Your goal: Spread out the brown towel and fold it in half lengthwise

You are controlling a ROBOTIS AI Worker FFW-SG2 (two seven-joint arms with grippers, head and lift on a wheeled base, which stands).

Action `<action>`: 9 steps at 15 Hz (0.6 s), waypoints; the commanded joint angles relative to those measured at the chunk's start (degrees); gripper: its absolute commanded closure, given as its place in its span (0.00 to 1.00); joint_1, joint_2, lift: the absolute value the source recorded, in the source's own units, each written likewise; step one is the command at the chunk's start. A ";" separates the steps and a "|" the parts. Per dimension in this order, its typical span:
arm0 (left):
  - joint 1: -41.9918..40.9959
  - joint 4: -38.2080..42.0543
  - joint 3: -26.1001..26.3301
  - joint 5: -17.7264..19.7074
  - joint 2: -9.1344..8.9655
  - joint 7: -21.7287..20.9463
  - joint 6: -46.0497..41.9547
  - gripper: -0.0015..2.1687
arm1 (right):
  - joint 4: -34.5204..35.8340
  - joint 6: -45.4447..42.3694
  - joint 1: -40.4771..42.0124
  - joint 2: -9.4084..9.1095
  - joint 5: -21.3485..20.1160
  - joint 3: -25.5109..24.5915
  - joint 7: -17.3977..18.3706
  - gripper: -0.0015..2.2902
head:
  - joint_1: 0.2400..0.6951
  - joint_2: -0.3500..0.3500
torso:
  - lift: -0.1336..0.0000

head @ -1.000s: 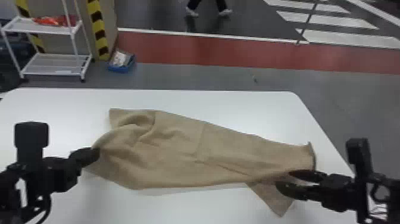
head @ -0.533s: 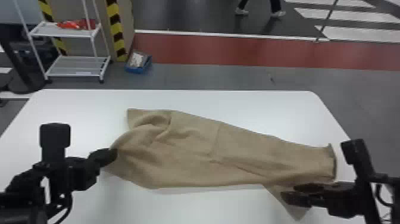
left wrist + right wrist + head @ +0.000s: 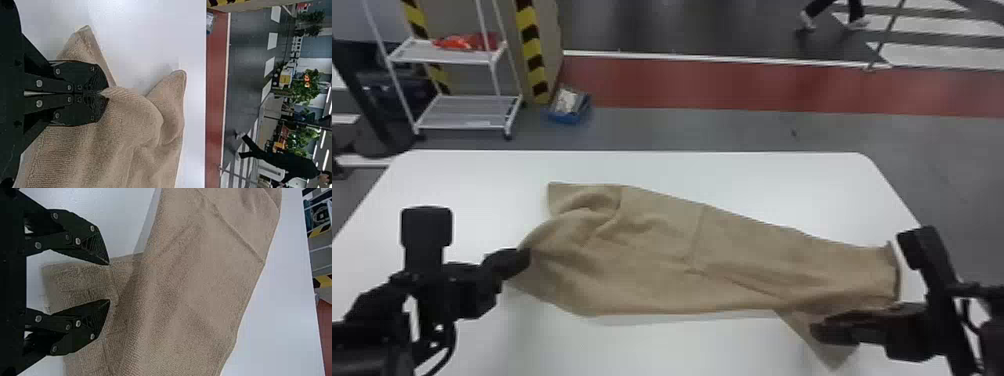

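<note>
Towel point(image 3: 652, 250) of brown fabric lies rumpled across the white, round-cornered desk point(image 3: 712, 175). Left wrist view: black two-fingered left end effector point(image 3: 524, 257) clenched on a towel fold. Right wrist view: black two-fingered right end effector point(image 3: 822, 325), fingers well apart over a towel flap. Desk surface separates towel from far edge.

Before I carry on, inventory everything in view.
brown towel: one, brown, rumpled on the table
table: one, white, before the robot
cart: one, white, beyond the table, left
red stuff: count unclear, red, cart's upper shelf
bin: one, blue, floor beside cart
striped bands: two, yellow-black, by the cart
floor strip: one, red, beyond table
road stripes: several, white, far right
plants: several, green, background
left gripper: one, black, shut on towel's left end
right gripper: one, black, open at towel's right end
</note>
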State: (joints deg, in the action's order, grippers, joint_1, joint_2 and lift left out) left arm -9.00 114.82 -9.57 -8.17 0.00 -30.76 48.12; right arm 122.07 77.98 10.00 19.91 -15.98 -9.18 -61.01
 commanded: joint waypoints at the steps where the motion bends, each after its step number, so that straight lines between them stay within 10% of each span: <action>1: -0.14 0.05 0.07 0.00 -0.15 0.00 0.00 0.99 | -0.08 1.61 -1.03 0.39 -1.07 1.19 -0.96 0.29 | 1.00 0.38 | 0.07; 9: -0.23 0.05 -0.10 0.00 -0.15 0.00 0.00 0.99 | -0.17 5.30 -2.79 1.36 -4.85 4.97 -2.54 0.29 | 1.00 0.40 | 0.07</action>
State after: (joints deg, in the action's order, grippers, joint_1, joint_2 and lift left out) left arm -9.23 114.87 -9.59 -8.17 0.00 -30.76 48.12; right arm 121.91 83.03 7.45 21.24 -20.50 -4.43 -63.49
